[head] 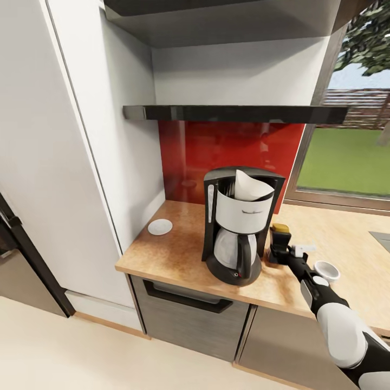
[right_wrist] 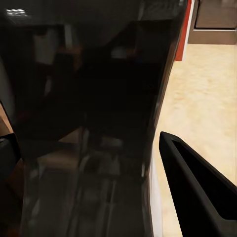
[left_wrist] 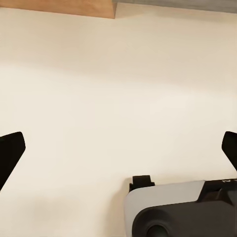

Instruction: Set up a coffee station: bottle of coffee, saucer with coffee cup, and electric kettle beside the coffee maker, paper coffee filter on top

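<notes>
Pale floor (left_wrist: pixel 118 98), wooden edge (left_wrist: pixel 74 7), jaws spread wide apart

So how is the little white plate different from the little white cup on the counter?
The saucer is flat and lies left of the coffee maker, near the tall white cabinet; the cup is deeper, like a small bowl, and sits right of it, beside the robot's right arm. The saucer has nothing on it, and the cup is not standing on the saucer yet. Both are white, round, and rest on the wooden countertop.
</notes>
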### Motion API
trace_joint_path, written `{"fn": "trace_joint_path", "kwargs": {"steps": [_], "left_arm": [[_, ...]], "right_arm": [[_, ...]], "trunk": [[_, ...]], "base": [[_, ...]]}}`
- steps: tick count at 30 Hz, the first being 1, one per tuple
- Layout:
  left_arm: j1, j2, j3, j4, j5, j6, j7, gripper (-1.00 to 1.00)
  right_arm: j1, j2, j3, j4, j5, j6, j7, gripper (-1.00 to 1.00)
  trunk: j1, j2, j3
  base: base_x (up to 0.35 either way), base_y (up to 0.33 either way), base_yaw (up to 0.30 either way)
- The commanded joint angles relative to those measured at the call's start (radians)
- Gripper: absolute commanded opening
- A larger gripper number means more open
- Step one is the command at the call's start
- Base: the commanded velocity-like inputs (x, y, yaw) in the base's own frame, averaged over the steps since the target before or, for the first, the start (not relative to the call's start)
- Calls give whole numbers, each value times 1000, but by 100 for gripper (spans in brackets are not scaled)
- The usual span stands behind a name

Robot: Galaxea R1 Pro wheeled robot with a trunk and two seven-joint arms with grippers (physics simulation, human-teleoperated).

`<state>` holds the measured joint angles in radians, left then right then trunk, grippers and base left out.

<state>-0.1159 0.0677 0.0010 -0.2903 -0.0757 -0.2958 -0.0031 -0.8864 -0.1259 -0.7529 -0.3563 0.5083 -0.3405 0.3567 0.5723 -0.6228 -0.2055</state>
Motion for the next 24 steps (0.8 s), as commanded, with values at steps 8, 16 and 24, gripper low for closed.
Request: {"fn": "trace_joint_path", "kwargs": {"steps": [8, 16, 24], "left_arm": [[-1, 1, 1, 0, -7, -3, 0, 100], [-1, 0, 1, 0, -7, -3, 0, 100], [-1, 0, 1, 0, -8, -3, 0, 100]], "right_arm": [[9, 0, -9, 0, 58, -55, 5, -100], [12, 0, -9, 2, 58, -96, 5, -100], [12, 0, -9, 2, 58, -98, 5, -100]], "trunk": [[0, -1, -2], [0, -1, -2], [0, -1, -2]], "base": [[0, 0, 0], [0, 0, 0], [0, 0, 0]]}}
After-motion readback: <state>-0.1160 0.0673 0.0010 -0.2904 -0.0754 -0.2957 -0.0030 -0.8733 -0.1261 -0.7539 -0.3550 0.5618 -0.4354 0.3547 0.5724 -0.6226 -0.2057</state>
